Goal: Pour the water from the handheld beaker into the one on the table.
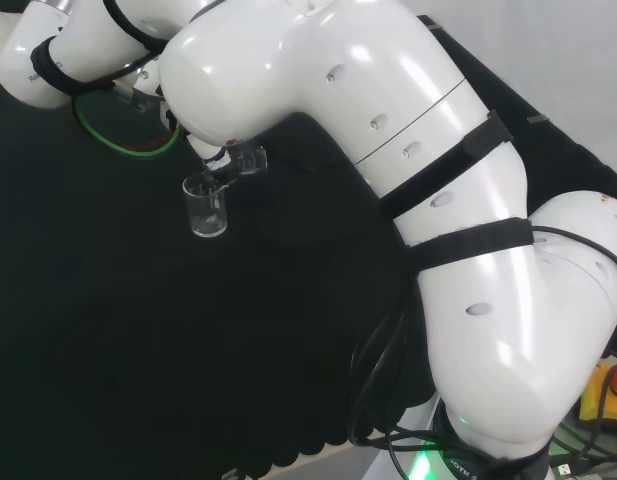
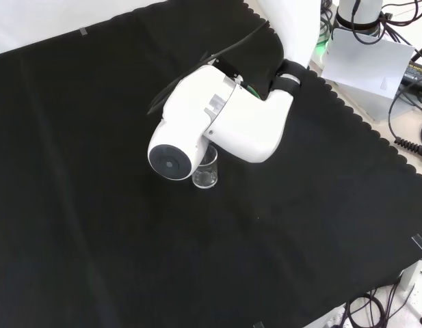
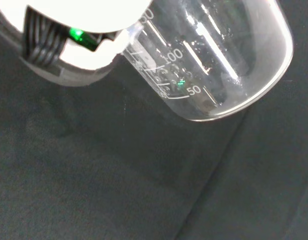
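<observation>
A clear beaker (image 1: 205, 208) stands upright on the black cloth; in the front view this beaker (image 2: 206, 172) peeks out below the arm's big white link. Just above and to its right in the head view, the handheld beaker (image 1: 250, 158) hangs tilted, its mouth toward the standing one. The hand (image 1: 210, 150) is mostly hidden under the arm and holds it. Up close in the wrist view, the handheld beaker (image 3: 213, 55) lies tilted with printed marks and droplets inside, beside a white part of the hand (image 3: 79, 35). I cannot tell the water level in either beaker.
A green and red cable loop (image 1: 113, 138) hangs from the arm at the head view's upper left. The arm's white links (image 1: 408, 150) take up the right. The cloth's scalloped edge (image 2: 375, 130) runs along the front view's right, with cables and equipment beyond.
</observation>
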